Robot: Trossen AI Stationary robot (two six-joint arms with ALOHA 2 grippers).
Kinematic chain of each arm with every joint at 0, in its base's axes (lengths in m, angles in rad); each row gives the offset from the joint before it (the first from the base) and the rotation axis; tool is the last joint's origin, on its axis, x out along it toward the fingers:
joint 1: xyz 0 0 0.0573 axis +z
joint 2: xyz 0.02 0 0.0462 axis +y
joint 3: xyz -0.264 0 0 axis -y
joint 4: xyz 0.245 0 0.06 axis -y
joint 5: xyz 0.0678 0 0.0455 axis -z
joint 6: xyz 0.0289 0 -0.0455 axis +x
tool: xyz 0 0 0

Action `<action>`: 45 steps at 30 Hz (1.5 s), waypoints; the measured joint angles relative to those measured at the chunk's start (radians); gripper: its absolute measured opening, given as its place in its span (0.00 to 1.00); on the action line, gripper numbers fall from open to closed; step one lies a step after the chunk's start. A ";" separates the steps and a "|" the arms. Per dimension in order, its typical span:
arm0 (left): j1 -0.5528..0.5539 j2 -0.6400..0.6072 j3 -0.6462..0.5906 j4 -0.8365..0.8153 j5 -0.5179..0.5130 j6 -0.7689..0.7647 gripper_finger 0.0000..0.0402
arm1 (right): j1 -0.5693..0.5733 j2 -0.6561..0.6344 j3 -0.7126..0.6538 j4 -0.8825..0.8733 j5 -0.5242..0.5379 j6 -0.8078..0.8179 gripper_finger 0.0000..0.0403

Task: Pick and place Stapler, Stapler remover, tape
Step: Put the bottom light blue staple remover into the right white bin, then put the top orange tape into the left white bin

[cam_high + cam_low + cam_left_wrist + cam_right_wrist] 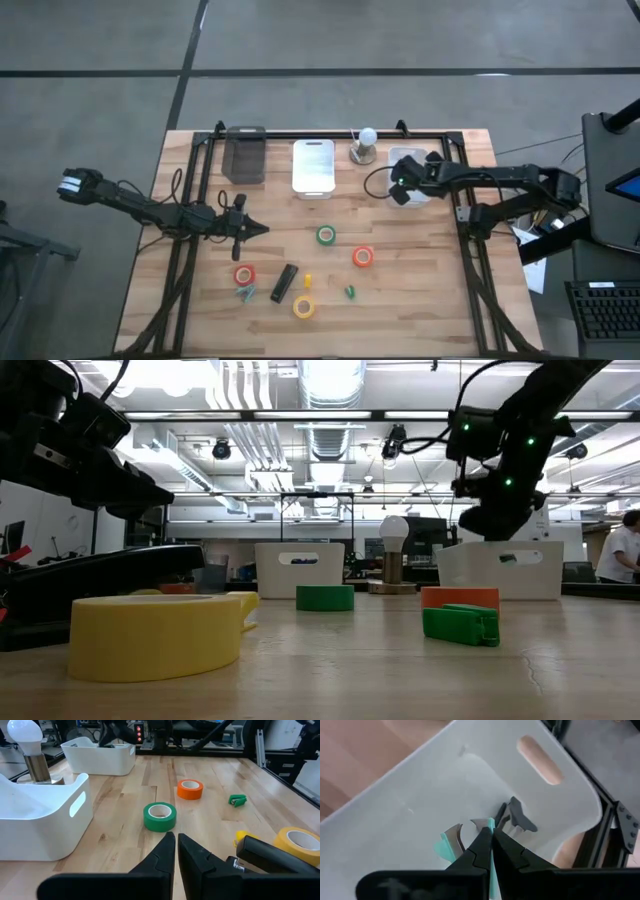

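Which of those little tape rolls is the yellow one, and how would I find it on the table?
Start at the wooden table and look along its near edge, far from the white bins. There the yellow tape roll lies flat just beside the end of the black stapler. It is the only yellow ring; the other rolls are green, orange-red and red.

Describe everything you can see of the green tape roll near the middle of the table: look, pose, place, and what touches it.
The green tape roll is a small ring, matte green outside with a pale inner core and an open centre. It lies flat on the wooden table, hole facing up, near the middle. Nothing touches it. The orange-red roll lies apart from it, toward the right arm's side. The left gripper points toward it, fingers shut, stopping short of it.
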 joint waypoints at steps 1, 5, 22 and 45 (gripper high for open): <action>0.000 0.000 0.000 0.000 0.000 0.000 0.06 | 0.000 0.014 0.000 0.006 0.000 0.000 0.02; 0.000 0.000 0.000 0.000 0.000 0.000 0.06 | 0.000 0.059 0.003 0.028 0.000 -0.008 0.02; 0.000 0.000 0.000 0.000 0.000 0.000 0.06 | -0.001 0.013 0.006 0.032 0.050 0.000 0.11; 0.000 0.000 0.000 0.000 0.000 0.000 0.06 | 0.136 -0.230 0.006 0.218 -0.072 -0.047 0.38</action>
